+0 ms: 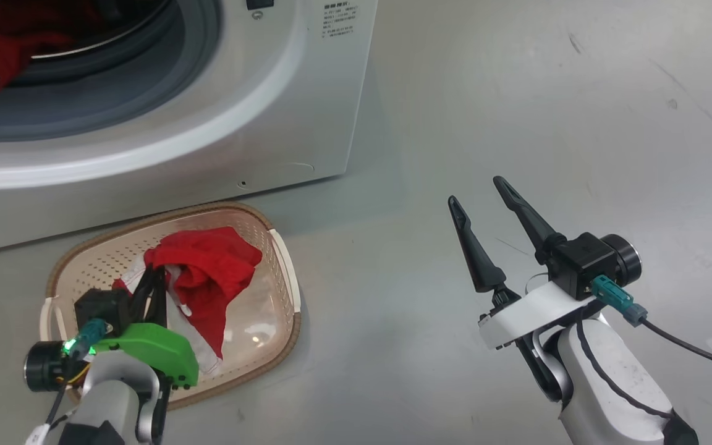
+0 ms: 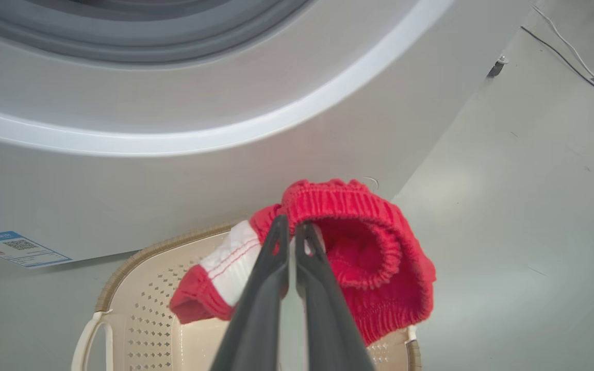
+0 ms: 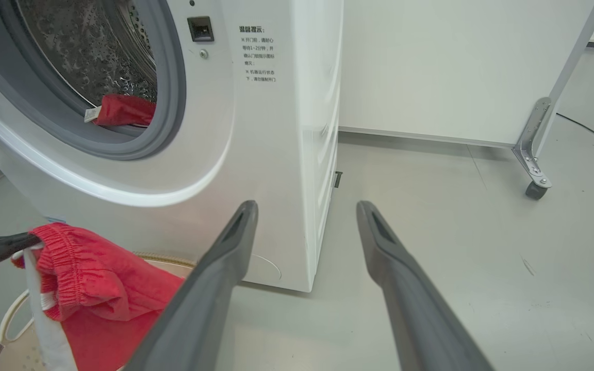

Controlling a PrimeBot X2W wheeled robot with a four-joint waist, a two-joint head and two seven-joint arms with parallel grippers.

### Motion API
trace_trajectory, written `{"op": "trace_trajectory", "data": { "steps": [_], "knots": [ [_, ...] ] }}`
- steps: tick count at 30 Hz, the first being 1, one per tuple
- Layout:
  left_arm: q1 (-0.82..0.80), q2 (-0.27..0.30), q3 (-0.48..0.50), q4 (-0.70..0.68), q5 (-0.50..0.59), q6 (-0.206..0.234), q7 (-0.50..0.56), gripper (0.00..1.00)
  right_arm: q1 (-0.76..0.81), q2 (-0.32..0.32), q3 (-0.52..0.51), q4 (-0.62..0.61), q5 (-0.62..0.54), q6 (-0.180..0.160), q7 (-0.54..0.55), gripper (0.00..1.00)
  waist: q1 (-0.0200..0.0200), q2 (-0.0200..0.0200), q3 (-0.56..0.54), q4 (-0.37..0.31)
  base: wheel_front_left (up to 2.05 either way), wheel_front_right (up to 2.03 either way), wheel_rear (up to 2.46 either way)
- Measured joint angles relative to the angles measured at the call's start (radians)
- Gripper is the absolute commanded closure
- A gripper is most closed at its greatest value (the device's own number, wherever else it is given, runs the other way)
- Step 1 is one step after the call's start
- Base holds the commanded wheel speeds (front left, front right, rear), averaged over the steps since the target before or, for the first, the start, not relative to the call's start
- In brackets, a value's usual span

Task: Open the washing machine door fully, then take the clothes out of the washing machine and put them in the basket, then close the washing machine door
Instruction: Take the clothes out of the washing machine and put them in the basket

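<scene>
My left gripper is shut on a red garment with white trim, which hangs over the cream basket. The basket stands on the floor in front of the white washing machine. More red clothes with a white tag lie in the steel drum behind the grey ring. The washing machine door is out of view; the opening is uncovered. My right gripper stands open and empty over bare floor, right of the basket.
Grey floor stretches to the right of the machine. A white panel on a metal leg with a caster stands behind, with a cable on the floor. A blue sticker marks the machine's lower front.
</scene>
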Motion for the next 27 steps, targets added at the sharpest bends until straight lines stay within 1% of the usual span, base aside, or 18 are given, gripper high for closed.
{"op": "trace_trajectory", "data": {
  "steps": [2, 8, 17, 21, 25, 27],
  "knots": [
    [-0.042, 0.016, 0.009, 0.057, 0.002, 0.0, 0.011, 1.0, -0.017, 0.001, 0.002, -0.009, 0.0, 0.0, 0.0, 0.0, 0.0, 0.0, 0.041, -0.012, 0.0, 0.0, 0.0],
    [-0.142, 0.014, 0.036, 0.145, -0.013, 0.004, 0.033, 1.0, -0.058, 0.002, -0.008, -0.044, 0.0, -0.001, 0.0, 0.0, 0.0, 0.0, 0.14, -0.04, 0.0, 0.0, 0.0],
    [-0.286, 0.009, 0.05, 0.258, -0.045, -0.024, 0.083, 1.0, -0.123, 0.002, -0.025, -0.075, 0.0, -0.004, 0.0, 0.0, 0.0001, 0.0, 0.27, -0.056, 0.0, 0.0, 0.0],
    [-0.306, 0.009, 0.055, 0.321, -0.066, -0.04, 0.091, 1.0, -0.146, 0.003, -0.023, -0.075, 0.0, -0.004, 0.0, 0.0, 0.0001, 0.0, 0.315, -0.057, 0.0, 0.0, 0.0],
    [-0.327, 0.008, 0.066, 0.369, -0.083, -0.041, 0.103, 1.0, -0.149, 0.004, -0.023, -0.073, 0.0, -0.003, 0.0, 0.0, 0.0001, 0.0, 0.342, -0.059, 0.0, 0.0, 0.0],
    [-0.343, 0.008, 0.067, 0.388, -0.083, -0.049, 0.103, 1.0, -0.151, 0.004, -0.023, -0.071, 0.0, -0.003, 0.0, 0.0, 0.0001, 0.0, 0.348, -0.059, 0.0, 0.0, 0.0]
  ]
}}
